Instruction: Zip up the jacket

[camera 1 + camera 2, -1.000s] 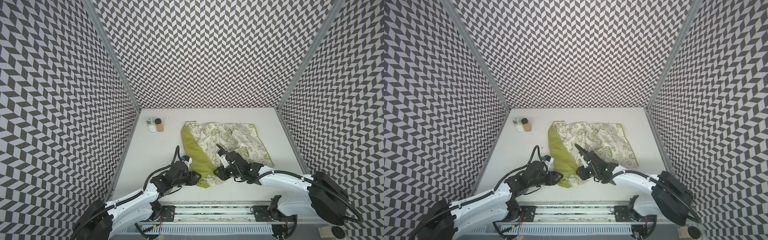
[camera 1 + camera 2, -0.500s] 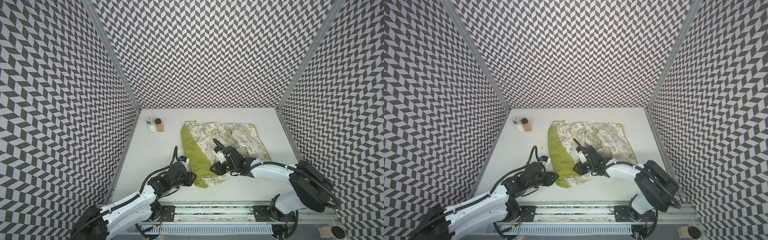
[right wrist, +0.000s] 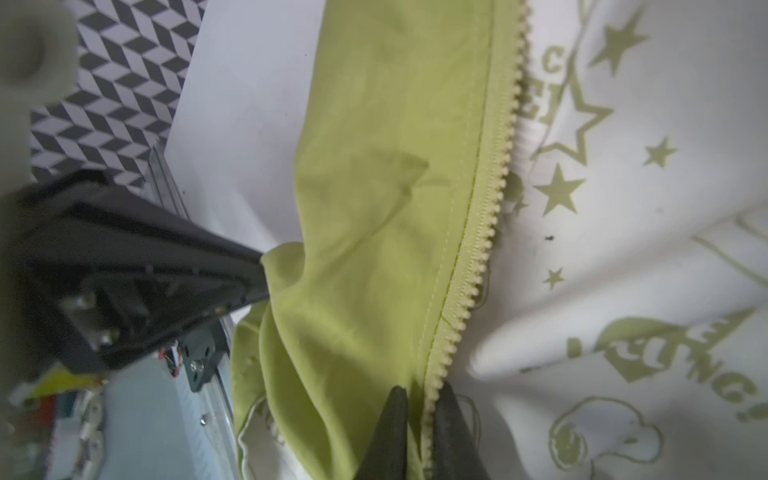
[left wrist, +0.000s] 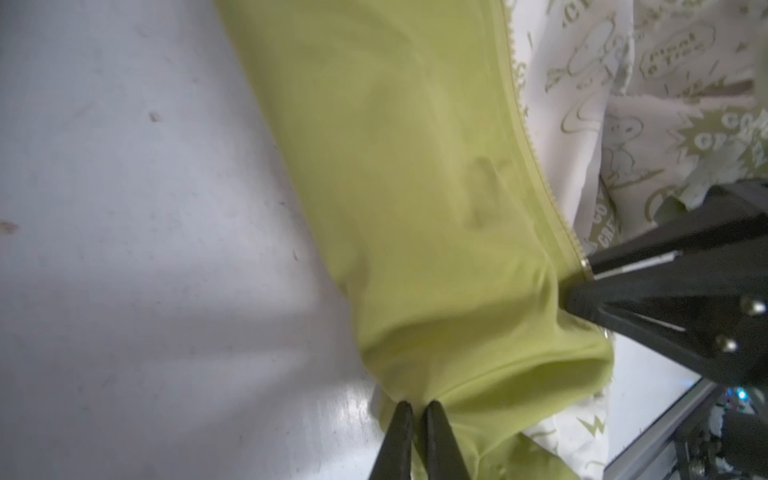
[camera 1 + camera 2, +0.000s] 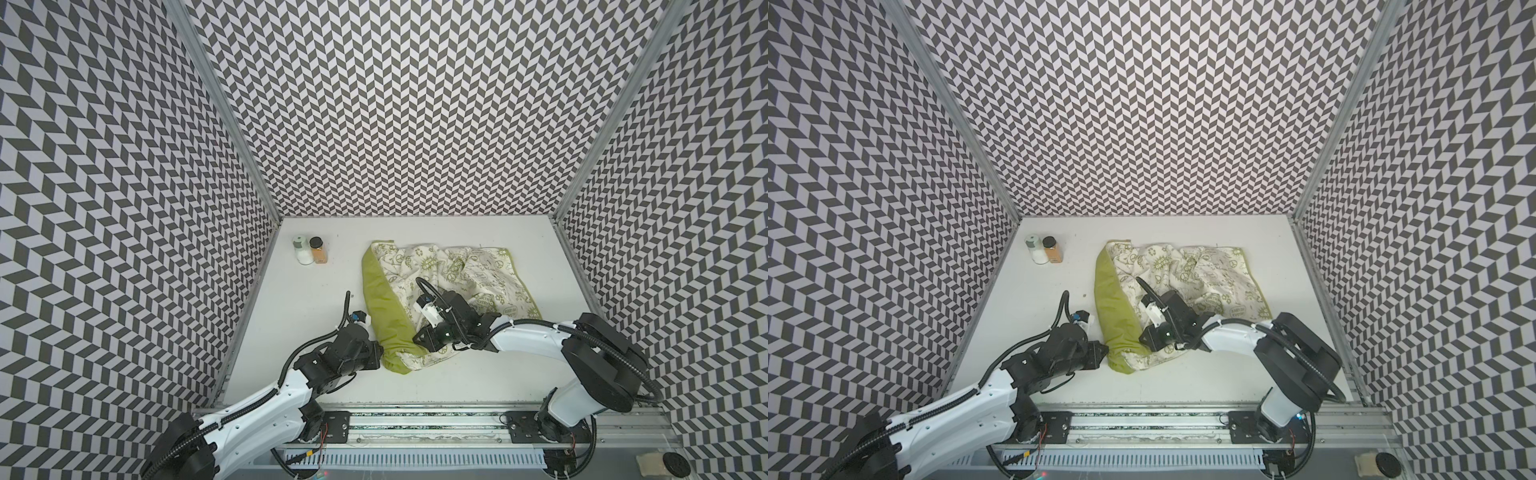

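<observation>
Lime-green thin fabric jacket [image 5: 382,307] lies open on the white tabletop [image 5: 299,316], toothed zipper edge [image 3: 482,249] running away from the robot. Left jaws pinch its near hem [image 4: 498,374]; right jaws clamp that edge nearby.

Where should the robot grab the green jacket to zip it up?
Probably the bottom of the toothed zipper edge of the jacket, coming low from the robot's side. That edge is thin, lies bare on the lining and runs straight away. The right gripper pinches it there; the left gripper pinches the green hem beside it.
</observation>
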{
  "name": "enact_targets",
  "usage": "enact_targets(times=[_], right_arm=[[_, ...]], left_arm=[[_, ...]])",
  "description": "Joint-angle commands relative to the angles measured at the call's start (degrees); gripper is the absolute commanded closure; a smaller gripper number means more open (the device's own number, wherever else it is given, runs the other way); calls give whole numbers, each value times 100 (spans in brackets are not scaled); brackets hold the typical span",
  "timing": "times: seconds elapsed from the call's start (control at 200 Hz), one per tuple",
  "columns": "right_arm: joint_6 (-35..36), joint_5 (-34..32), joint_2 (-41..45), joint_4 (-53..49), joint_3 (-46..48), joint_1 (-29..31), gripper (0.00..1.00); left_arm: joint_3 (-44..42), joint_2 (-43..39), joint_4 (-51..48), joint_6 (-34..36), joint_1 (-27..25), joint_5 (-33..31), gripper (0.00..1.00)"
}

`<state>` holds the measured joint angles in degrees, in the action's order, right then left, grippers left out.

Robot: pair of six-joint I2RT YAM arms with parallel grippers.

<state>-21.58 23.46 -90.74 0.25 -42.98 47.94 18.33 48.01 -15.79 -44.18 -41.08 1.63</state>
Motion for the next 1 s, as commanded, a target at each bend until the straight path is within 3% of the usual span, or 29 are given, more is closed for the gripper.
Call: enact_targets(times=[0.0,0.185,0.32,0.401,0.496,0.631,0.731,0.816,0.901,0.996], right_arm=[[-257,-37,458,275,-41,120,98],[-811,-193,1044,435,-150,355,100],[-1510,-714,1233,797,-321,727,100],[-1752,-896,1179,1033,-497,899,100],[-1851,-1137,1155,1053,-696,901,100],[-1858,-1385,1053,771,-991,840,100],[-2018,-1445,966,546,-1142,787,100],[-2192,-1467,931,699,-1078,742,100],[-2294,-1433,863,876,-1032,674,100],[-2350,-1422,737,878,-1104,596,100]], left_arm=[[342,52,-102,137,439,-160,92],[1060,341,-47,744,1591,120,97],[1864,762,-34,1192,2484,549,96],[2444,936,-320,1234,2962,936,85],[2849,515,-678,988,3055,1091,63],[2017,-1219,109,-417,2769,1838,42],[990,-2716,819,-1892,2157,1648,33],[255,-3674,1162,-2848,1429,1108,30],[-129,-4049,1310,-3257,688,549,30],[-231,-3715,1624,-3308,-206,-7,30]])
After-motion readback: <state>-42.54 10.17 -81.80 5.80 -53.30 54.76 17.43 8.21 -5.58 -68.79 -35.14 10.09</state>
